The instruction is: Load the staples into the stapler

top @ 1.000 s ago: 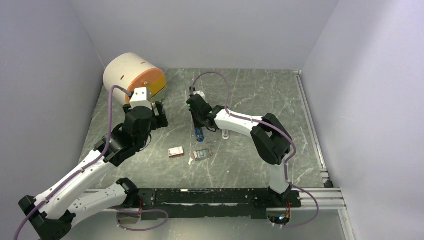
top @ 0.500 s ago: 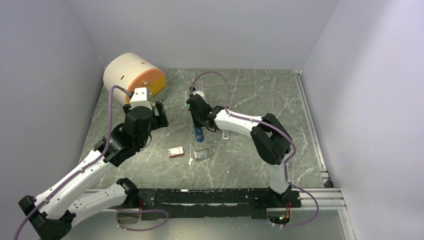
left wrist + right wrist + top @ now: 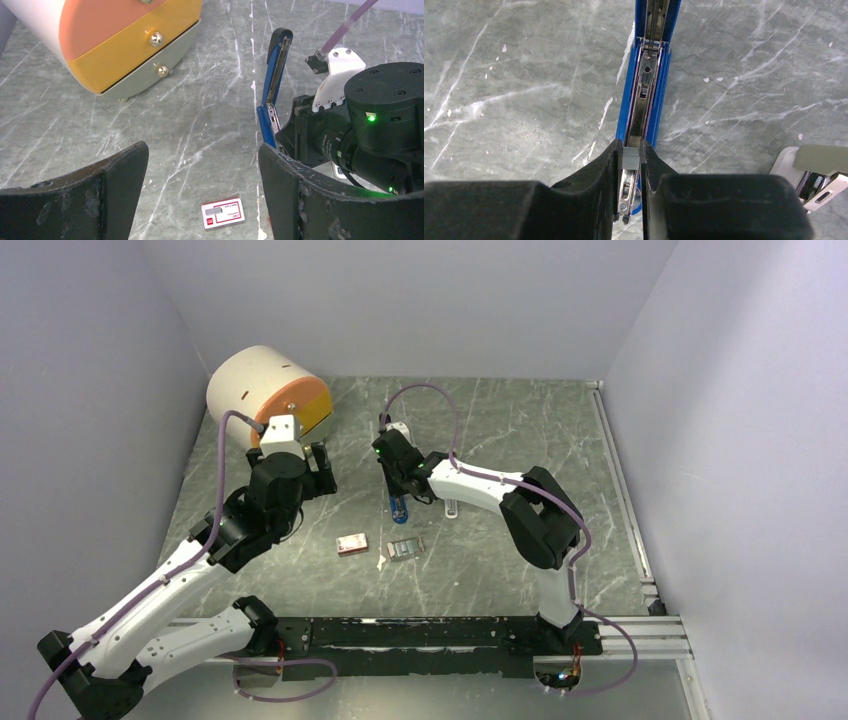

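1. The right pincer [image 3: 631, 167] is closed narrow on a short strip of staples [image 3: 630, 156], gripped across its width at the very fingertips.
2. The blue stapler [image 3: 659, 80] lies opened out on the bench [image 3: 524, 75]. It sits directly beneath the right pincer and runs straight ahead of it. Its metal channel [image 3: 642, 100] is exposed and in line with the strip.
3. The strip sits over the near end of the channel. The wrist view does not show whether it already touches the rails.
4. Judgement: the step in hand is seating the strip in the channel.
   - The strip should stay parallel to the blue side walls and go straight down without twist.
   - Release should come only once the strip rests between the walls.
   - A slight opening should suffice, since the fingers closely straddle the stapler and a broad opening could nudge it.
5. Risk: nothing is seen holding the stapler in place, so a sideways push would likely skew it. A tilted strip may jam on a wall or break apart.
6. The left pincer [image 3: 202, 170] is spread wide and holds nothing, hovering well to the left of the right pincer. The staple box [image 3: 223, 212] lies on the bench below it. This arm looks free to steady the stapler if needed.
7. A pale bar [image 3: 819, 160] lies near the right pincer on its right and should be kept clear of.
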